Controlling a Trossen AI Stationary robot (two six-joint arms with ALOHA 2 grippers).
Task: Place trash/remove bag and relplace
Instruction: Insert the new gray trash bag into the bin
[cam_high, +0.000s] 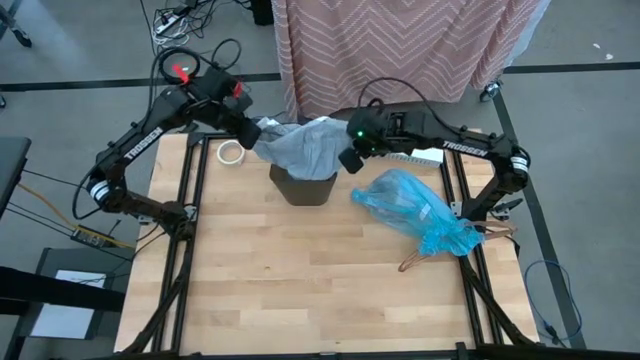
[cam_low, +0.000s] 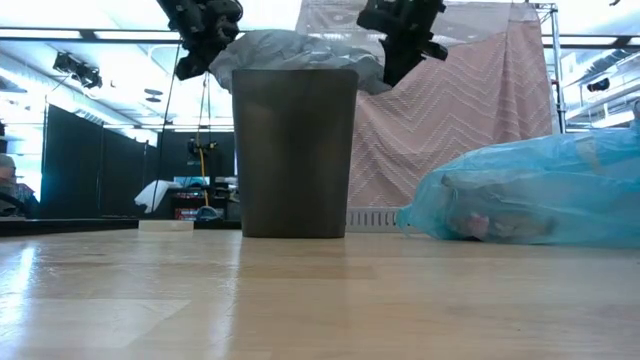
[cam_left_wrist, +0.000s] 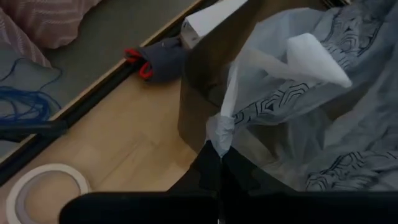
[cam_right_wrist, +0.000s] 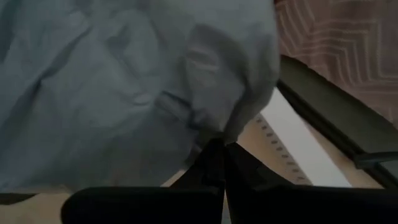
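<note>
At the upper middle of the high view, my two grippers hold a grey bag (cam_high: 305, 145) stretched over the dark bin (cam_high: 302, 185). My left gripper (cam_high: 250, 132) comes in from the upper left, its fingers (cam_left_wrist: 208, 171) pinched together on the grey bag's edge at the bin's left rim. My right gripper (cam_high: 350, 160) reaches in from the right, fingers (cam_right_wrist: 214, 165) clamped on the same bag's other edge, just right of the bin. Seen from the low view, both grippers sit above the bin's top with the grey bag bunched between them over the opening.

Right of the bin, in the middle right of the high view, the blue bag (cam_high: 415, 210) lies on its side on the table (cam_high: 300, 280), apart from the bin and from both grippers; pale scraps show dimly through it in the low view. A tape roll (cam_high: 231, 153) lies near the table's upper left edge, beside my left arm.
</note>
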